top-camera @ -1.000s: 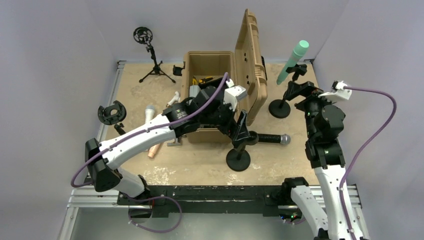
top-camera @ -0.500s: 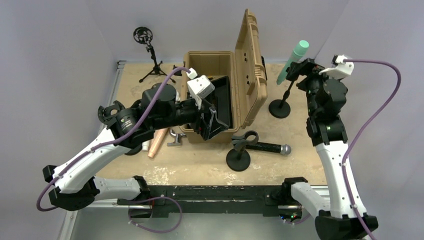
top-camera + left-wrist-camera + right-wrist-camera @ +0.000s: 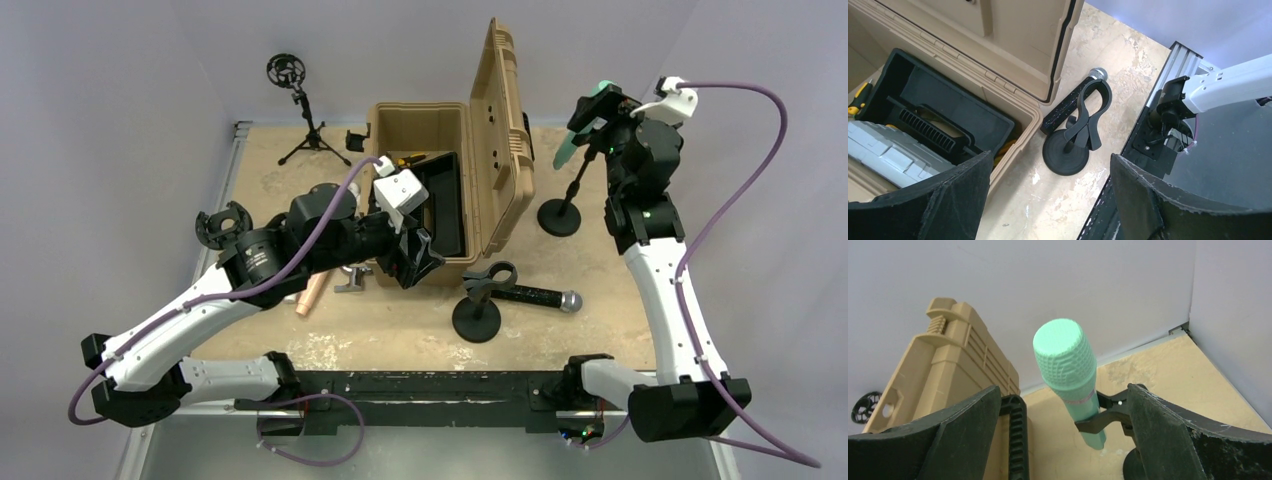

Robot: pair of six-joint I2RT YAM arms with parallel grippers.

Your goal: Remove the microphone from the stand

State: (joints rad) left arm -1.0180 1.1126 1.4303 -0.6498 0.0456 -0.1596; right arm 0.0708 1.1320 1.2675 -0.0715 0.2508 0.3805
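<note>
A mint-green microphone (image 3: 1070, 375) sits tilted in the black clip (image 3: 1108, 412) of a stand whose round base (image 3: 559, 217) is at the back right. My right gripper (image 3: 1063, 395) is open, with one finger on each side of the microphone just above the clip and not touching it. In the top view the right gripper (image 3: 592, 108) covers most of the microphone (image 3: 564, 152). A black microphone (image 3: 535, 296) lies on the table beside a second stand (image 3: 477, 318) with an empty clip. My left gripper (image 3: 418, 258) is open and empty by the case front.
An open tan case (image 3: 420, 120) with an upright lid (image 3: 505, 110) stands at the back centre, and a black tray (image 3: 933, 120) sits in it. A tripod stand (image 3: 300, 110), a shock mount (image 3: 224, 225) and a pink microphone (image 3: 312, 292) are on the left.
My right arm has risen and reached back until its open fingers flank the green microphone. My left arm has pulled back left from the front stand to the case front.
</note>
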